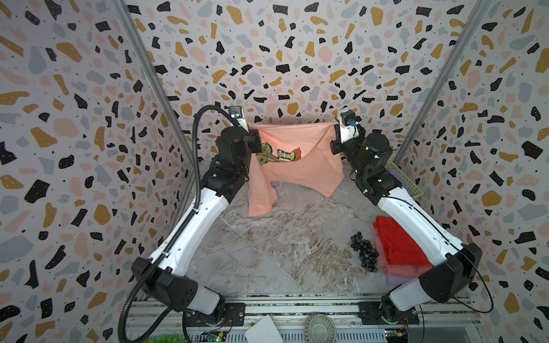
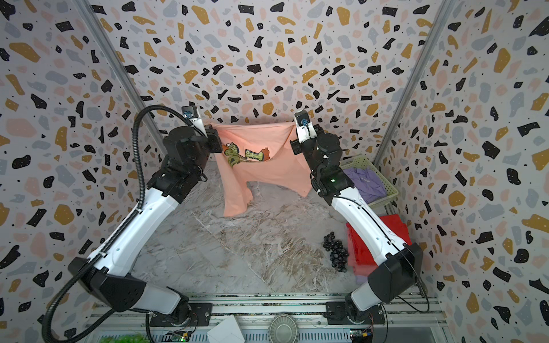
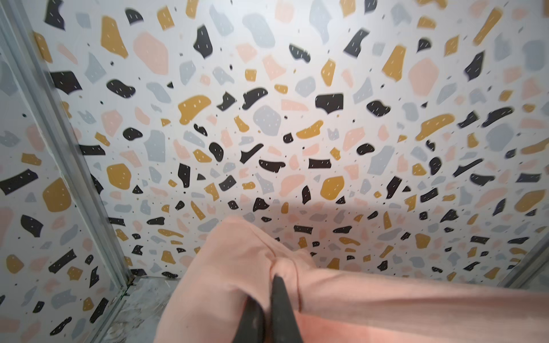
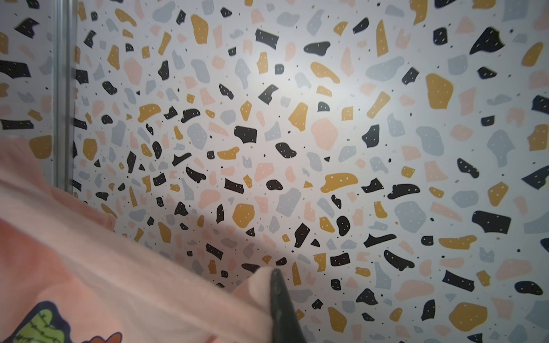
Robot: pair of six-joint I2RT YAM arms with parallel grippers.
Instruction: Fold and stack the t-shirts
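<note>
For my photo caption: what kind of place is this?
Probably a robot test booth: terrazzo-print walls stand around a marble-look table, and the left arm and right arm stand on a metal rail.

Both top views are lit brightly and evenly from above. No hard glare is seen on the marbled surface (image 1: 282, 237), and only soft shadows are cast beneath the arms. Strong wide-angle distortion is seen towards the edges: the side walls are stretched and the corner posts (image 1: 142, 59) are tilted outwards. The peach shirt (image 1: 297, 175) is lit through near its print.

In the left wrist view the back wall (image 3: 297, 118) is smeared by motion blur, its white flecks drawn into short streaks, and a grey shadow band is thrown across the lower frame. In the right wrist view a bright patch is seen at upper middle, and the shirt at lower left is rendered soft. The left hand (image 3: 265, 297) and right hand (image 4: 267, 282) are out of focus at the lower edge.
</note>
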